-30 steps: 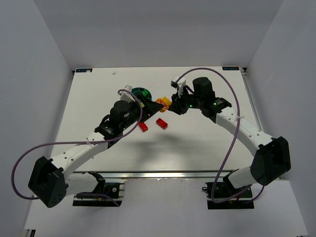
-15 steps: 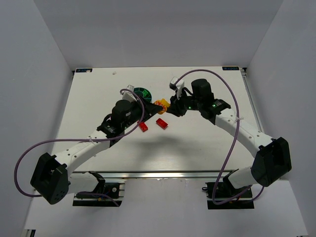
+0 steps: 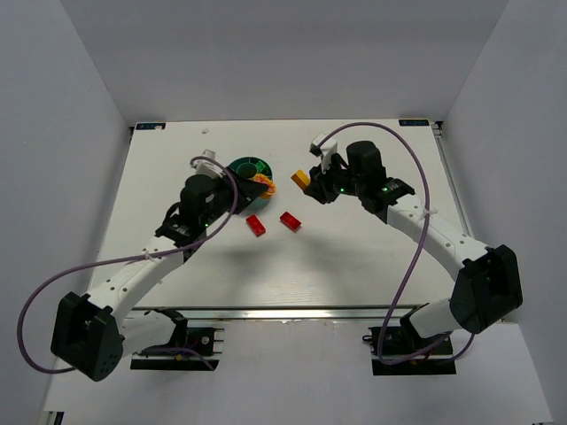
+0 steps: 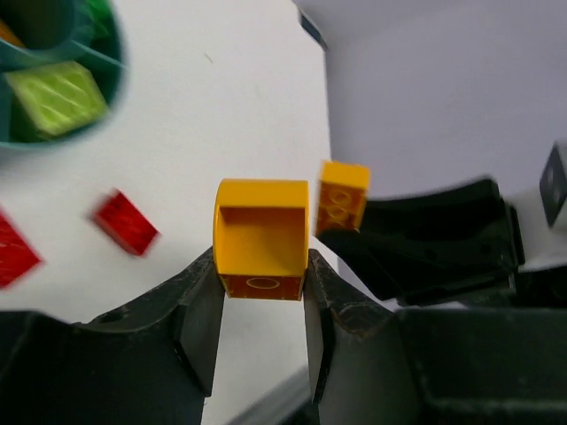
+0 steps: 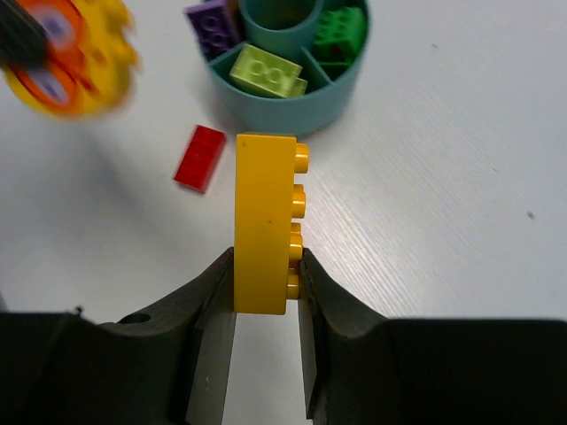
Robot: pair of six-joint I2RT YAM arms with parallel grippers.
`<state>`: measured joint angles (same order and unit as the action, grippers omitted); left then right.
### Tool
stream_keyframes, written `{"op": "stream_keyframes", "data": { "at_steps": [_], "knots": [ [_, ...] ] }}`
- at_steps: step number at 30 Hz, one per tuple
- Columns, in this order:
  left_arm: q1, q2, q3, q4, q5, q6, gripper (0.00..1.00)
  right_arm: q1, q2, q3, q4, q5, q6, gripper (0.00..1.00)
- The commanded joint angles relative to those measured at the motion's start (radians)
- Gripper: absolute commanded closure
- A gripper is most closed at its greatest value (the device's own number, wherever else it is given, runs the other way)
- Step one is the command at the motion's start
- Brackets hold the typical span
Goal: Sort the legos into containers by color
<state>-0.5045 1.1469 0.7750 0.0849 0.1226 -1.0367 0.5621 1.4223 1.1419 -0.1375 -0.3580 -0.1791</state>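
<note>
2 red bricks (image 3: 256,226) lying on table (image 3: 372,257), nearest the bases. L gripper (image 4: 261,266) pinching hollow yellow brick (image 4: 261,235), jaws part-closed on it, just beside bowl (image 5: 283,97). R gripper (image 5: 266,274) clamping long yellow brick (image 5: 264,212) btwn narrowed jaws, near bowl's right. Bowl holding lime brick (image 5: 266,73), green brick (image 5: 341,35), purple brick (image 5: 213,27), poss. an orange one, too blurry to tell.

Bright even light, soft shadows, motion blur in wrist views

Red legos (image 3: 290,220) near teal bowl (image 3: 236,166)
</note>
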Motion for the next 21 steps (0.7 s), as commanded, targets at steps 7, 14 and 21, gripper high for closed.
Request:
{"op": "stream_keyframes", "data": {
  "at_steps": [7, 14, 21],
  "knots": [
    [0.179, 0.06, 0.203, -0.284, -0.044, 0.239, 1.0, -0.025, 0.021, 0.021, 0.039, 0.091, -0.01, 1.0],
    [0.179, 0.344, 0.458, -0.352, -0.167, 0.44, 1.0, -0.025, 0.006, 0.001, 0.041, 0.091, -0.019, 1.0],
    [0.179, 0.476, 0.583, -0.407, -0.216, 0.518, 1.0, -0.031, -0.003, -0.014, 0.041, 0.09, -0.022, 1.0]
  ]
}}
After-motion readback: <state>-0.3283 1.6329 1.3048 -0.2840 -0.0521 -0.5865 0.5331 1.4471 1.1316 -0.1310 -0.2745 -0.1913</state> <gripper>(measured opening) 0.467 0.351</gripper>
